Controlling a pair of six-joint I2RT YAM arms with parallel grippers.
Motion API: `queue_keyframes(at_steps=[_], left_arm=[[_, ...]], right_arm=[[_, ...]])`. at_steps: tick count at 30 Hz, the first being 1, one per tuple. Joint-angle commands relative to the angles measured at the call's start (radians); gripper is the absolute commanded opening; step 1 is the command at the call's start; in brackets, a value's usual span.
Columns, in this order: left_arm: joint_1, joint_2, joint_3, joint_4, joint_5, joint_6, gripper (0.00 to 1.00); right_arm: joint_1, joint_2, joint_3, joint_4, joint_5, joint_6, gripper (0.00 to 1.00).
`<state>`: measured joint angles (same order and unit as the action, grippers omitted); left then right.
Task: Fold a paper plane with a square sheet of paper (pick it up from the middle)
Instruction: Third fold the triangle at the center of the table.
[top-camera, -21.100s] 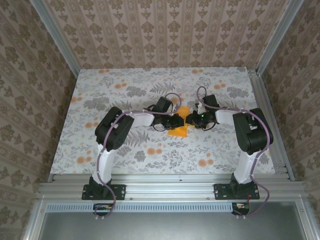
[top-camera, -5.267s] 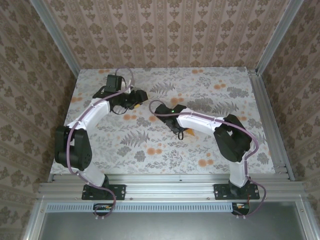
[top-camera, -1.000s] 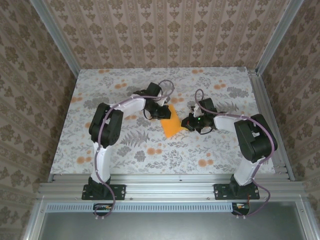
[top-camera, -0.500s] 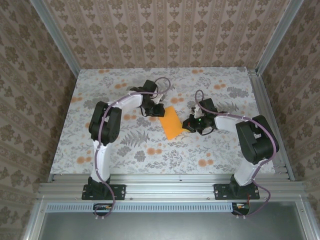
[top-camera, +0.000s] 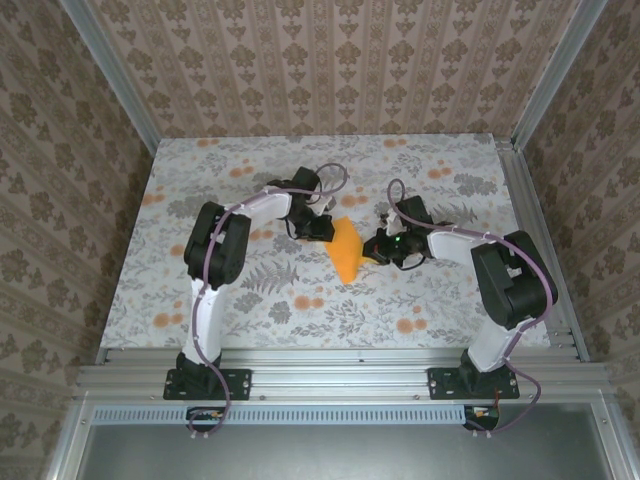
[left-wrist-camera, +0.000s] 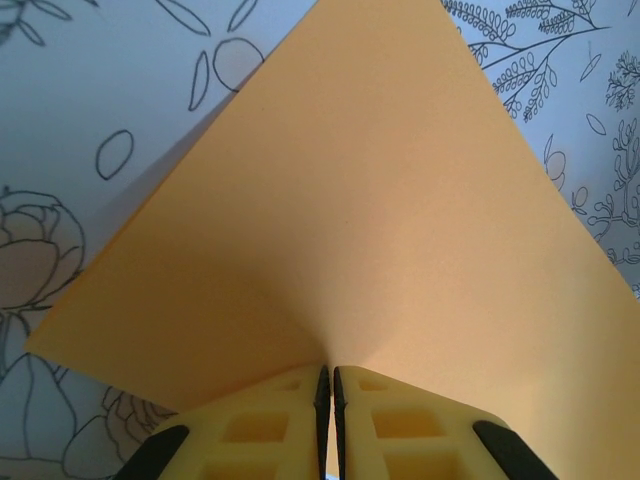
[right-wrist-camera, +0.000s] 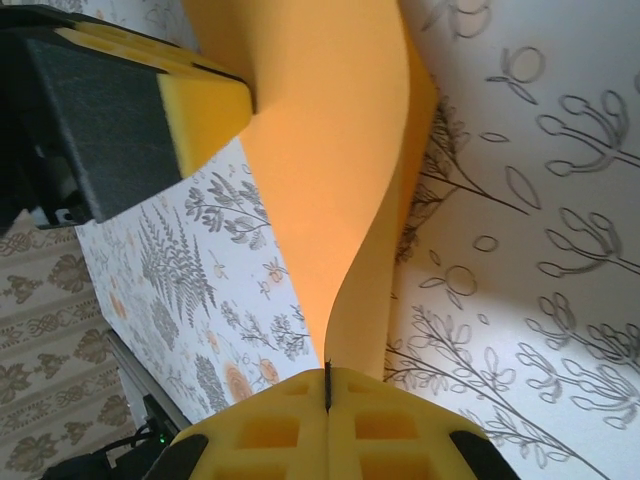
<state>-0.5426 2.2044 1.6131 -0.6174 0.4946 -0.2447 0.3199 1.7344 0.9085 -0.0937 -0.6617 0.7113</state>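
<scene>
Orange paper (top-camera: 346, 252), clamped by left gripper (left-wrist-camera: 326, 385) at its ten o'clock and right gripper (right-wrist-camera: 327, 388) at three, bows, probably for creasing.

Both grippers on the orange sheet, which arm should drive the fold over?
Right, probably. The left gripper is shut on the sheet about mid-edge, paper spread evenly ahead of it, so it could anchor the sheet. The right gripper is shut on the other side and could carry that edge across.

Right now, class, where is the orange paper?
In the top view the orange paper is over the table centre, pinched by the left gripper on its left and the right gripper on its right.
</scene>
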Motion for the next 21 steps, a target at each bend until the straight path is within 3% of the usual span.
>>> queue_keyframes(at_steps=[1, 21], left_arm=[[-0.002, 0.037, -0.039, -0.016, 0.015, 0.022, 0.14], [0.006, 0.036, -0.078, 0.020, 0.057, 0.012, 0.14]], right_arm=[[0.018, 0.004, 0.042, 0.006, -0.005, 0.017, 0.06], [0.099, 0.179, 0.184, -0.038, 0.042, 0.001, 0.08]])
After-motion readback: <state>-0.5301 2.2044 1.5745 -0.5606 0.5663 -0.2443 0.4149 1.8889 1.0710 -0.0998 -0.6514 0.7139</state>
